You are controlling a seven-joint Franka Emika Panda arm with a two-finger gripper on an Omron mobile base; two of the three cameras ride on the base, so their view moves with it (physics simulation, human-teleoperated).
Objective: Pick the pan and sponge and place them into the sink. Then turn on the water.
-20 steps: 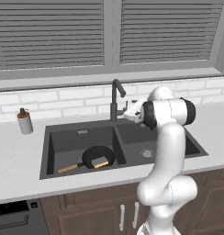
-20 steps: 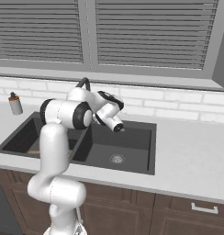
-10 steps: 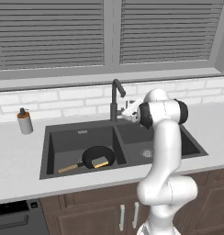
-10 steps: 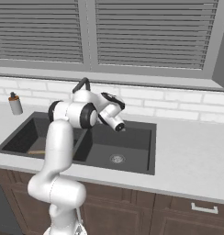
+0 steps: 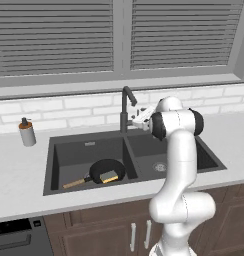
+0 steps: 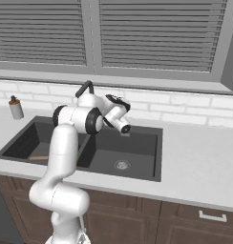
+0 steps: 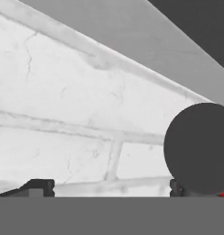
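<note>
The black pan point(image 5: 105, 169) lies in the left basin of the dark grey sink point(image 5: 89, 143), its wooden handle point(image 5: 75, 183) pointing front-left. The sponge point(image 5: 110, 177) rests on the pan's front edge. My gripper point(image 5: 137, 117) hangs open and empty just right of the black faucet point(image 5: 125, 107), above the divider between the basins. In the hand view my gripper point(image 7: 108, 188) faces the white brick wall, with a dark round shape point(image 7: 201, 148) close at the right. No water shows at the spout.
A grey soap dispenser point(image 5: 27, 133) stands on the counter left of the sink. The right basin point(image 6: 132, 151) holds just its round drain point(image 6: 121, 165). A window with closed blinds runs above the brick backsplash. Cabinet doors sit below the counter.
My hand has moved a little left, closer to the faucet, and the wrist has turned. The jaws stay open; pan and sponge have not moved.
</note>
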